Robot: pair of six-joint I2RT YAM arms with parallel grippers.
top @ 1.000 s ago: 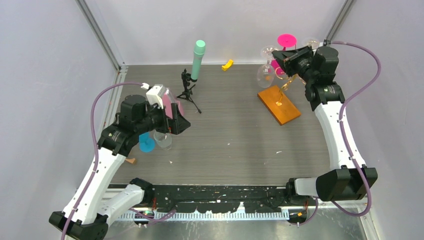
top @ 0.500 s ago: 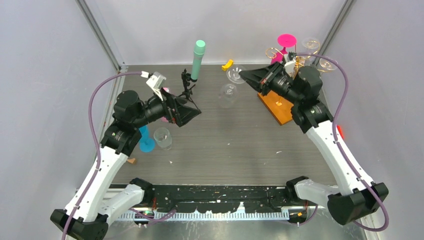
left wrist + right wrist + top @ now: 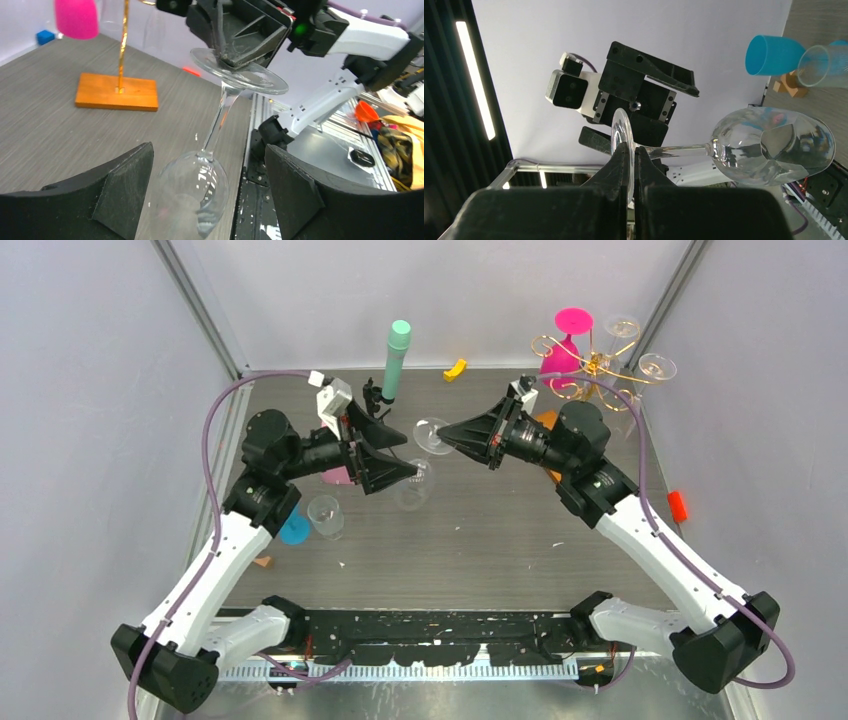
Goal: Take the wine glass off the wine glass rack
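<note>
Carrying the wine glass clear of the wine glass rack is the step in hand. The right gripper is pinching the flat foot of the glass edge-on between closed fingers, as the right wrist view shows, with nothing else in its hold. The glass is hanging foot-up and tilted in the air over the middle of the table, well apart from the rack, which is standing at the far right with a pink glass and other clear glasses on its arms.

The left gripper is holding nothing. Its fingers are spread wide just short of the glass without touching it.

The lift-off looks complete, and the arms appear to be setting up a handover. The next move calls for the left fingers to close gently on the bowl or stem before the right fingers release the foot. Thin glass is likely to slip or crack under a hard squeeze.

Compared with half a second ago, the glass is sitting farther left and nearer. The right arm is reaching farther from the rack, and the left gripper is now closer to the glass but still just short of it.
</note>
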